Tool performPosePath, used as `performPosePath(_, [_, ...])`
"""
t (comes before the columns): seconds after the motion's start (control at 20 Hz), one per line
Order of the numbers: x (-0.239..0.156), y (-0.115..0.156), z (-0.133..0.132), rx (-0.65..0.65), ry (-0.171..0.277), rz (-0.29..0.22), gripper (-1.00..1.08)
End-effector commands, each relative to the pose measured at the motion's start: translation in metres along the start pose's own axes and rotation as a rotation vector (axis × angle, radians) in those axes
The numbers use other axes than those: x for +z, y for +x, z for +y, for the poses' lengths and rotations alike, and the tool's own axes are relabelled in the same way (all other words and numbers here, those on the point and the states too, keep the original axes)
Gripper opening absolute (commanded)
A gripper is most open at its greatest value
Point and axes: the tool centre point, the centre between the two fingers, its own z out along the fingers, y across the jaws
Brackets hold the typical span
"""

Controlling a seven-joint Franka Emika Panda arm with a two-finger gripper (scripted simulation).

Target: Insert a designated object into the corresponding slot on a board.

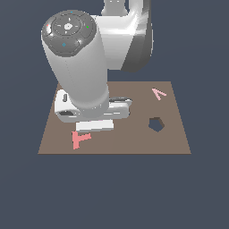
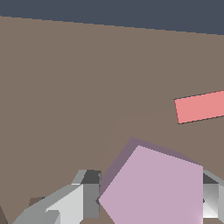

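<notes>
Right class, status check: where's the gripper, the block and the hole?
Gripper straddling purple block, contact unclear. Block sits near pink T, off the pentagon hole. Nothing blocking the hole.

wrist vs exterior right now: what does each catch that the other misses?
Wrist only: the lilac pentagonal block between the gripper fingers; whether they grip it is unclear. Exterior only: the pentagon slot, empty, toward the exterior view's right; the pink V; the arm body, which hides the block. Both: the brown board and the pink T, only partly visible at the wrist.
</notes>
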Motion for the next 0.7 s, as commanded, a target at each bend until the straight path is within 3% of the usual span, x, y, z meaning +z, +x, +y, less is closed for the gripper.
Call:
performPosePath(0.0, [-0.001,0.014,-0.022,-0.11,0.0,0.0,-1.0])
performPosePath(0.3, [-0.002,0.033,-0.078,-0.355,0.0,0.001,-1.0])
performPosePath(0.65, [-0.004,0.037,-0.142,-0.625,0.0,0.001,-1.0])
